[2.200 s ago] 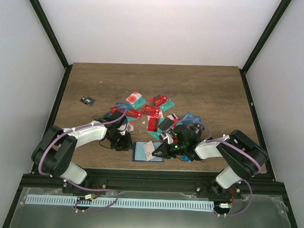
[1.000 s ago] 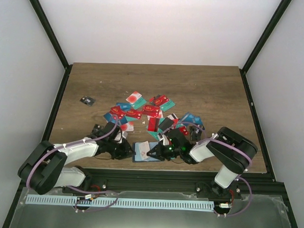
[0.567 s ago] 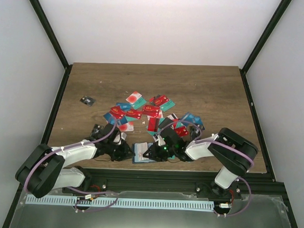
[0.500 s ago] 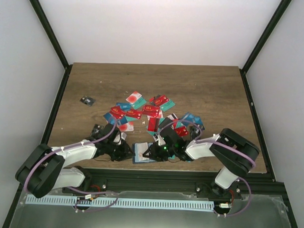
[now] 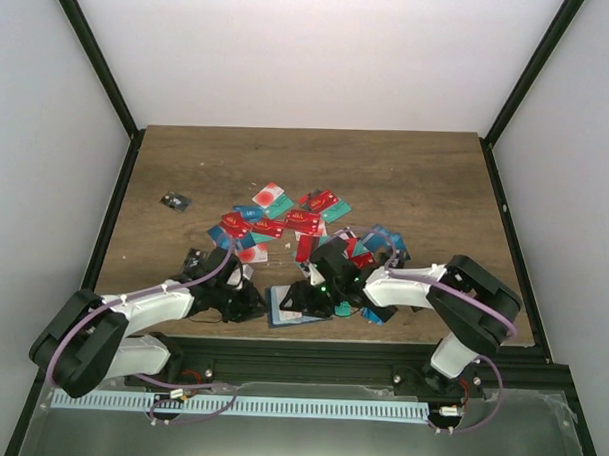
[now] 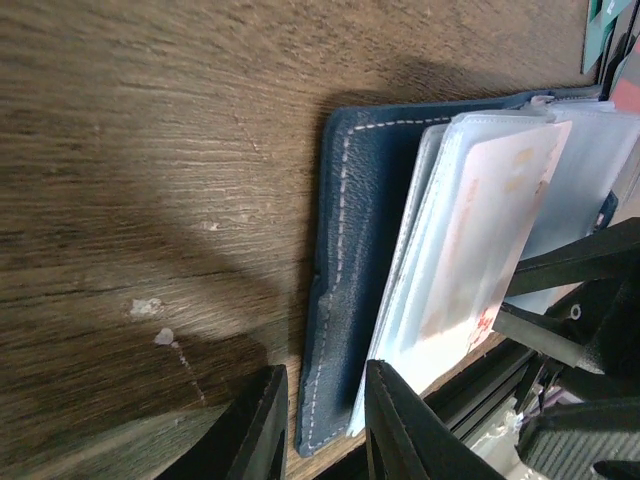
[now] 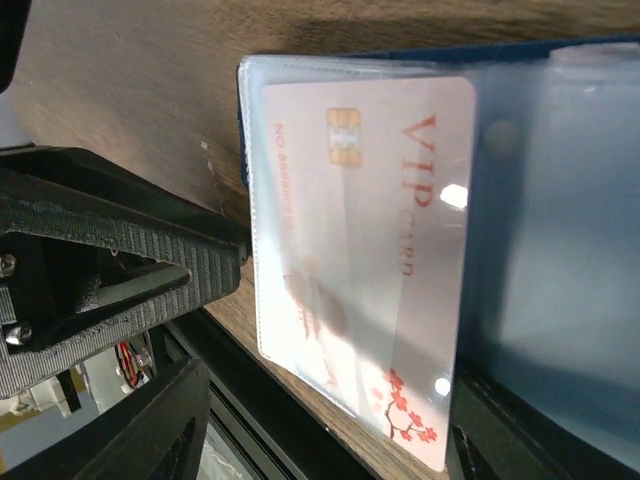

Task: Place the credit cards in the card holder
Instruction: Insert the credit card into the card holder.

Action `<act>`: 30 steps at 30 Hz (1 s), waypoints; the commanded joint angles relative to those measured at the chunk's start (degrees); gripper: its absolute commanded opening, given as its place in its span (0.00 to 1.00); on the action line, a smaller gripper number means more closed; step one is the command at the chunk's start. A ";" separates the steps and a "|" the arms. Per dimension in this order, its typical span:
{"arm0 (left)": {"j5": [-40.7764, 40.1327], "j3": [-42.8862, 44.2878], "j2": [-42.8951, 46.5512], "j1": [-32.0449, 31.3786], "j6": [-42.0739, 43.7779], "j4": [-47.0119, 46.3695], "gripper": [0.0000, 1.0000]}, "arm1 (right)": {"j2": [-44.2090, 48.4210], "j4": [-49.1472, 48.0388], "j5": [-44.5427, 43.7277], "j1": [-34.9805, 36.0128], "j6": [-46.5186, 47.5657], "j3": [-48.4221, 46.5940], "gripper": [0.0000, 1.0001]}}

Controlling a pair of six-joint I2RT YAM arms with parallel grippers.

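The navy card holder (image 5: 281, 315) (image 6: 355, 200) (image 7: 560, 48) lies open near the table's front edge, its clear sleeves fanned up. A white-with-red credit card (image 6: 480, 230) (image 7: 360, 250) sits inside a clear sleeve. My left gripper (image 5: 248, 301) (image 6: 322, 375) is part open at the edge of the holder's navy cover. My right gripper (image 5: 307, 296) (image 7: 325, 410) stands open, its fingers wide on either side of the sleeved card and not touching it. Several loose credit cards (image 5: 285, 222) in red, teal and blue lie in a pile beyond the holder.
A small black chip (image 5: 173, 200) lies at the left of the table. More cards (image 5: 384, 241) lie by my right forearm. The table's front edge and black frame rail (image 5: 300, 348) run just in front of the holder.
My right gripper has opened and let go of the white card, which stays in the sleeve. The left gripper has stayed part open by the cover.
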State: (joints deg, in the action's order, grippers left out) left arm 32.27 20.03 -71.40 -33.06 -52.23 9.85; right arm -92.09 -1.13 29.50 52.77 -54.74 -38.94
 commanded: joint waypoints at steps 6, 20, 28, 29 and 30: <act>-6.12 -2.26 -0.25 -0.07 -0.95 4.56 0.25 | -7.62 15.92 -6.09 5.06 5.99 -10.70 0.70; -5.48 -4.33 1.72 -0.43 -3.76 1.15 0.24 | -16.49 26.71 -5.28 8.92 6.34 -23.60 0.70; -5.37 -4.74 3.10 -0.79 -5.59 -0.44 0.24 | -20.77 31.52 -3.70 9.54 4.35 -29.58 0.69; -5.60 -4.78 3.46 -0.85 -5.83 -0.51 0.23 | -21.63 33.23 -3.72 9.54 3.95 -31.21 0.69; -5.79 -4.82 3.68 -0.86 -6.05 -0.59 0.22 | -22.48 34.62 -3.48 9.54 3.63 -32.53 0.69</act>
State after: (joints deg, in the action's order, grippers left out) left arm 29.41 17.10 -67.18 -33.04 -55.96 7.90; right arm -107.59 31.99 23.16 58.92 -49.50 -67.94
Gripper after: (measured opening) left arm 0.231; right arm 0.691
